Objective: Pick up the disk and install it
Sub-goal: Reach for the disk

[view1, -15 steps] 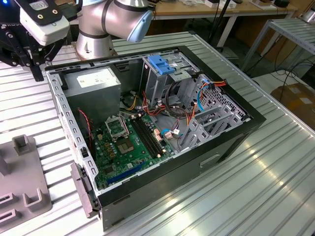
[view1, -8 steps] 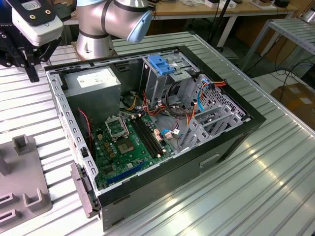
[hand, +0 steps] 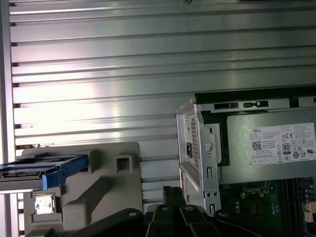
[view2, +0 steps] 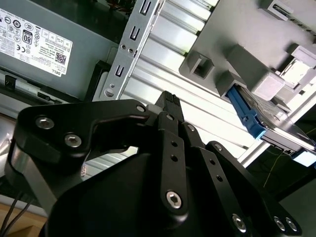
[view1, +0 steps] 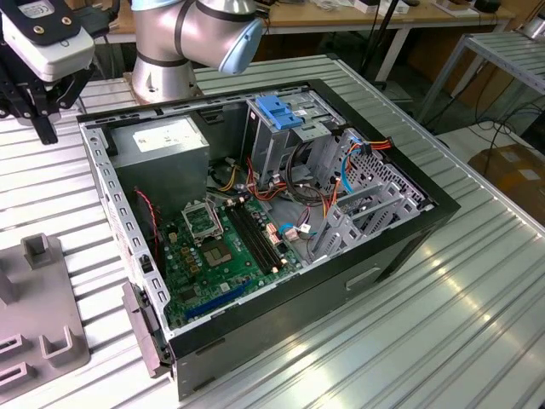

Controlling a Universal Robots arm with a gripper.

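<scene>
Blue-railed disk (hand: 44, 173) rests in the grey holder (hand: 113, 190) on the desk (hand: 98, 74), apart from my hand (hand: 171, 191). The hand is fully shut.

Power supply (hand: 242, 170), top face: white label (hand: 283, 144), seen in both wrist views. It carries a barcode, round marks and rows of fine print, mostly too small to read.

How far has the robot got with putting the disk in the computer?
Nothing looks done yet. The grey-metal disk in its bright blue plastic rail sits in the grey plastic holder, apart from the black gripper. Picking it up and fitting it into the open black computer case are both left.
</scene>
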